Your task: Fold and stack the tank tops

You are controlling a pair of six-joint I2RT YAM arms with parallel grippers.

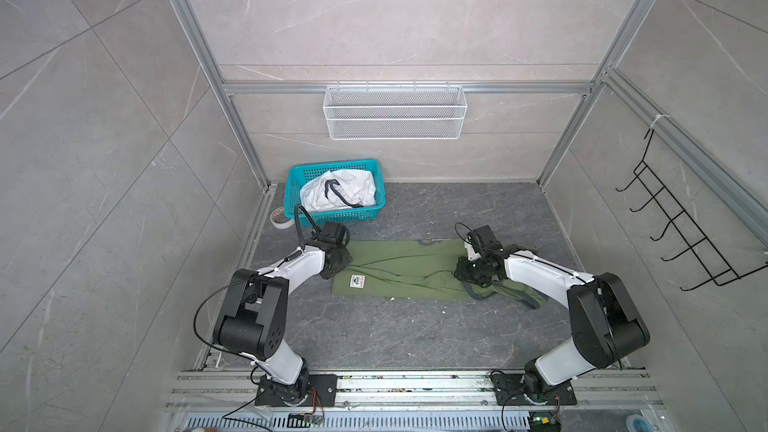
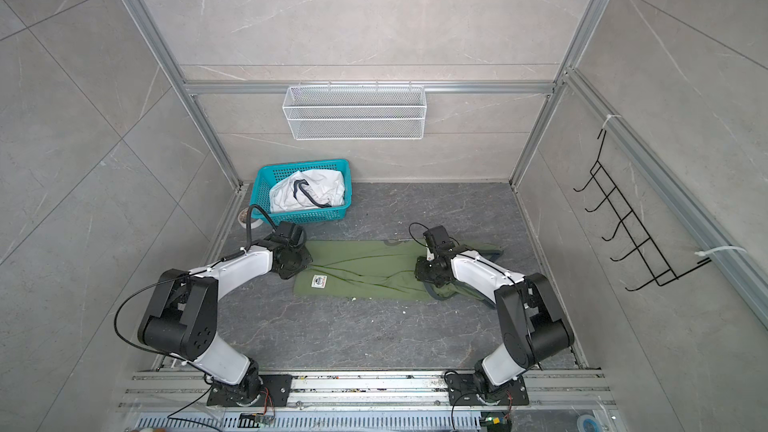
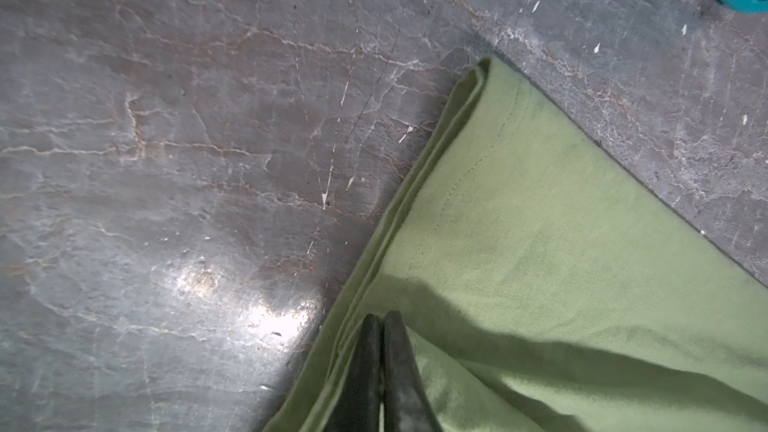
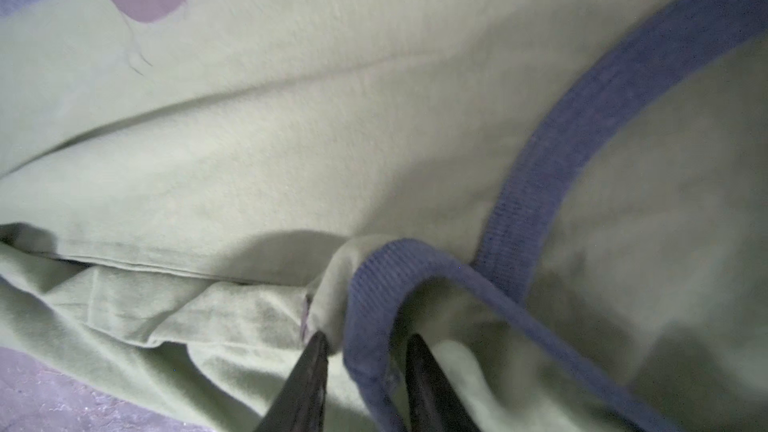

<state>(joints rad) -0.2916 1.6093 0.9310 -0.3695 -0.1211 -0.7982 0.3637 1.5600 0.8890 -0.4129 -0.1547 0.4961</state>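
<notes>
Left wrist view: left gripper (image 3: 382, 319) fully closed, fingers (image 3: 365, 367) pressed together, tips sitting on the olive tank top (image 3: 561, 263) just inside its folded hem edge, near one corner. Can't tell if any cloth is pinched between them. Right wrist view: right gripper (image 4: 368, 340) partly open, jaws apart and straddling a folded loop of the dark trim (image 4: 540, 184) at an opening of the same garment. One finger touches the cloth, the other shows a sliver of gap, so it doesn't look clamped. In both top views the olive tank top lies spread flat across the middle of the table (image 1: 395, 326), long axis running left-right, with the hem end under the left gripper, the strap end under the right gripper, and the straps trailing under the right arm. A small label patch (image 1: 357, 281) faces up near the hem end. The white tank top (image 1: 345, 190) sits crumpled in the teal basket (image 1: 332, 165) at the back left, just behind the left wrist, apart from the olive tank top.
</notes>
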